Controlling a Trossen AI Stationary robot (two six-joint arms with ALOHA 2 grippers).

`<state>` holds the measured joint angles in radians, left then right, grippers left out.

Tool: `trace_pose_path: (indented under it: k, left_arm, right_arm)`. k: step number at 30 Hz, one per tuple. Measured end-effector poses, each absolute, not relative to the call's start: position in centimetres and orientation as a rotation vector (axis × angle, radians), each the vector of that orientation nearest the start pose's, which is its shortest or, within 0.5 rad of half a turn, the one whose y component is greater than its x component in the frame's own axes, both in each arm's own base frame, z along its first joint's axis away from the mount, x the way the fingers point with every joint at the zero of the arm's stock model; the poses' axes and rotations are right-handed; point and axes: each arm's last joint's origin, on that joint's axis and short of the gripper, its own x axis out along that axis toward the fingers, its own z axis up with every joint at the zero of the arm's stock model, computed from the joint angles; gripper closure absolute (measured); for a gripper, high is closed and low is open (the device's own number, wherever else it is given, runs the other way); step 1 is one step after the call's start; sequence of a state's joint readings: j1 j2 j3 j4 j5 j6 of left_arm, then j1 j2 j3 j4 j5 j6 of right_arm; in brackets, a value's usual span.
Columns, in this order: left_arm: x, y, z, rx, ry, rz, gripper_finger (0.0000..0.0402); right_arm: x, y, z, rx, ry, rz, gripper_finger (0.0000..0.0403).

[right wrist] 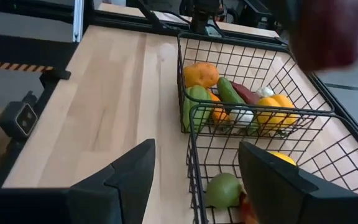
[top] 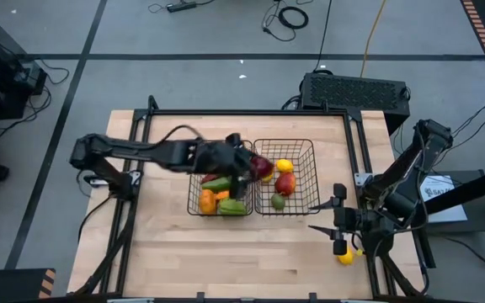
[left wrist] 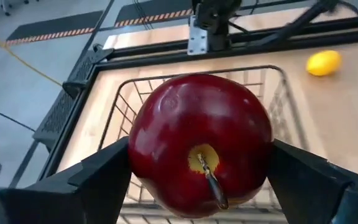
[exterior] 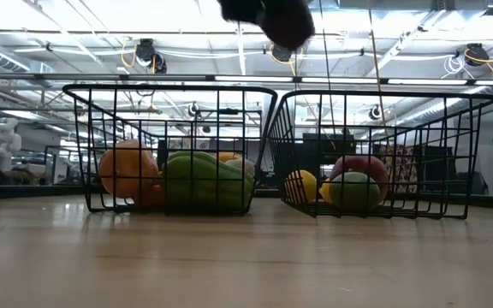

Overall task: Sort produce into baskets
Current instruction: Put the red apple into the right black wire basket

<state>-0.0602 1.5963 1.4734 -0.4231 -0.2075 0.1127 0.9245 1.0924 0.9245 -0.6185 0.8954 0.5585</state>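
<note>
High view is showing the left dark arm reaching in from the table's left edge, its left gripper (top: 255, 166) hanging over the seam between the two black wire-grid baskets. The left basket (top: 194, 204) is holding the vegetables: an orange pepper (top: 207, 200), a long green pepper (top: 232, 206) and a dark green cucumber (top: 216, 183), with white garlic (right wrist: 242, 116) showing among them in the right wrist view. In the left wrist view the jaws are clamping a glossy dark red apple (left wrist: 200, 144), stem pointing at the camera, above a basket's wire rim.

Moving right, the right basket (top: 312, 150) is carrying the fruit: a yellow lemon (top: 284, 166), a red-orange mango (top: 285, 183) and a round green fruit (top: 278, 201). The step in hand looks to be delivering the held apple to that fruit basket. The next move is likely calling for a small shift rightward until the apple is fully past the shared rims, then a release from low enough that it is not bouncing out.

Farthest right, the right gripper (top: 338, 209) is waiting near the table's right edge, fingers parted and empty. A loose yellow lemon (top: 344, 257) is lying on the wooden table (top: 167, 261) just beside it, not yet sorted.
</note>
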Motion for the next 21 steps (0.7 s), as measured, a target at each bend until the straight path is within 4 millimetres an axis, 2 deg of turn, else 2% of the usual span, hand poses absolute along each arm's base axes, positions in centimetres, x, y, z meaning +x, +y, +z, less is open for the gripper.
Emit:
trace_pose_path:
  k: [5,10,15,21]
  left_arm:
    - [38.6,2.1,32.1,0.156,0.583,0.122,0.0065]
    - [40.3,4.7,29.4,0.139,0.684,0.163,0.0065]
    - [42.1,5.9,27.9,0.121,0.764,0.17,0.0065]
    - [44.4,6.4,26.6,0.139,0.823,0.156,0.0065]
  right_arm:
    - [14.4,15.4,29.4,-0.084,0.473,-0.109,0.0181]
    - [14.4,15.4,29.4,-0.081,0.473,-0.109,0.0181]
    - [14.4,15.4,29.4,-0.081,0.473,-0.109,0.0181]
    - [14.5,15.4,29.4,-0.081,0.474,-0.109,0.0181]
